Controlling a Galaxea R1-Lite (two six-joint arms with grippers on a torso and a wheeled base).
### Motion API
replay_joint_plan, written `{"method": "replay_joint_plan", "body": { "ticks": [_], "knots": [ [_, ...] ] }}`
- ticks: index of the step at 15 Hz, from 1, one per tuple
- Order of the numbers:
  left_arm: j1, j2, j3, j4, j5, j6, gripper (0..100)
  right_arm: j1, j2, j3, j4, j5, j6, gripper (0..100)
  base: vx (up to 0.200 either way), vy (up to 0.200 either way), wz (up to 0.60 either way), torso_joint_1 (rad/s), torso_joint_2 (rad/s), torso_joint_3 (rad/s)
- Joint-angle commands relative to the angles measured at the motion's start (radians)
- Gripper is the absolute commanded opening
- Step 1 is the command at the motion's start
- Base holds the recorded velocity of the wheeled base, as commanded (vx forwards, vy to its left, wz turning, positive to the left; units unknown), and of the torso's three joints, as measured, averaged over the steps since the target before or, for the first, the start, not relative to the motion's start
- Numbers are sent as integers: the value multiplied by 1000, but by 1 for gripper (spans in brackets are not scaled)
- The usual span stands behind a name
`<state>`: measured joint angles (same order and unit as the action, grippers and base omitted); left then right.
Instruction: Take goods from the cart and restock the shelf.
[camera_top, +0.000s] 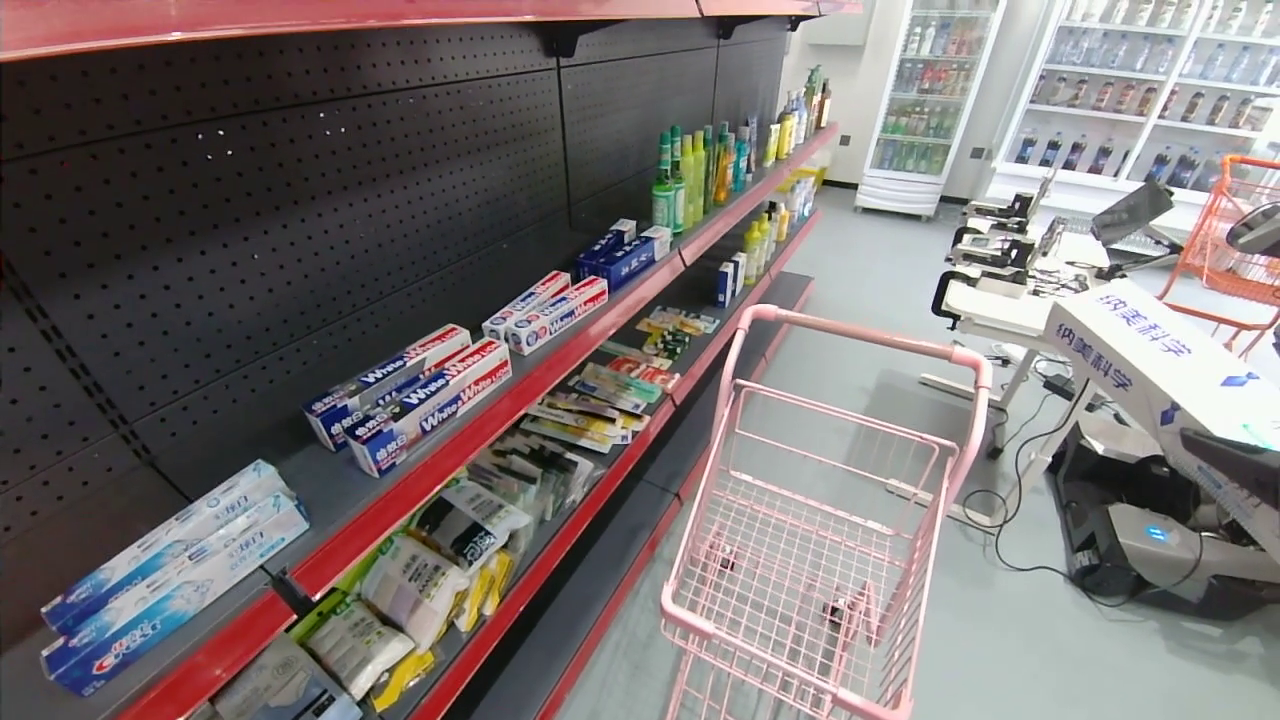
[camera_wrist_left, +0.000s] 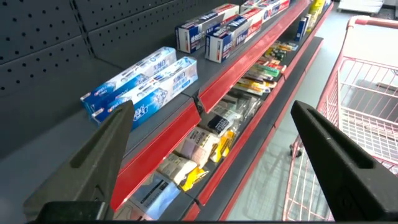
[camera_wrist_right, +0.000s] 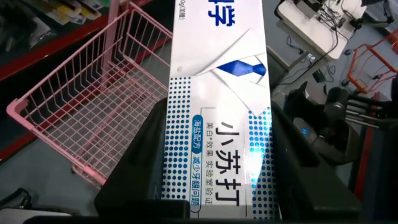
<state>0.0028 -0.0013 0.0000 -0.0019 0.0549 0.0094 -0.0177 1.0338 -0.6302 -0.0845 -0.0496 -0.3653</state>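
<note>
The right gripper (camera_wrist_right: 219, 180) is clamped on a long toothpaste box (camera_wrist_right: 217, 93), up beside the pink cart (camera_top: 860, 335). The left gripper (camera_wrist_left: 211, 112) has its fingers wide apart and holds nothing. Next, I think, the box must cross over to the shelf (camera_top: 310, 490) and go into a bare gap.

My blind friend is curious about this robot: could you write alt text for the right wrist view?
The right gripper clamps a long white-and-blue toothpaste box between its dark fingers. A pink wire cart stands beyond it.
</note>
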Motion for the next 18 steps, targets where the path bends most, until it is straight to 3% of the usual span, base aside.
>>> {"method": "replay_joint_plan", "body": {
  "ticks": [1, 4, 6, 18],
  "knots": [
    [0, 1, 0, -1, 0, 0, 100, -7, 29, 10, -41, -3, -17, 0, 0, 0, 0, 90, -203, -95],
    [0, 1, 0, 0, 0, 0, 100, -18, 66, 27, -163, -4, -46, 0, 0, 0, 0, 20, -54, -27],
    [0, 1, 0, 0, 0, 0, 100, -19, 61, 29, -173, -4, -53, 0, 0, 0, 0, 0, 0, 0],
    [0, 1, 0, 0, 0, 0, 100, -13, 60, 44, -166, 4, -63, 0, 0, 0, 600, 4, 1, 3]
  ]
}}
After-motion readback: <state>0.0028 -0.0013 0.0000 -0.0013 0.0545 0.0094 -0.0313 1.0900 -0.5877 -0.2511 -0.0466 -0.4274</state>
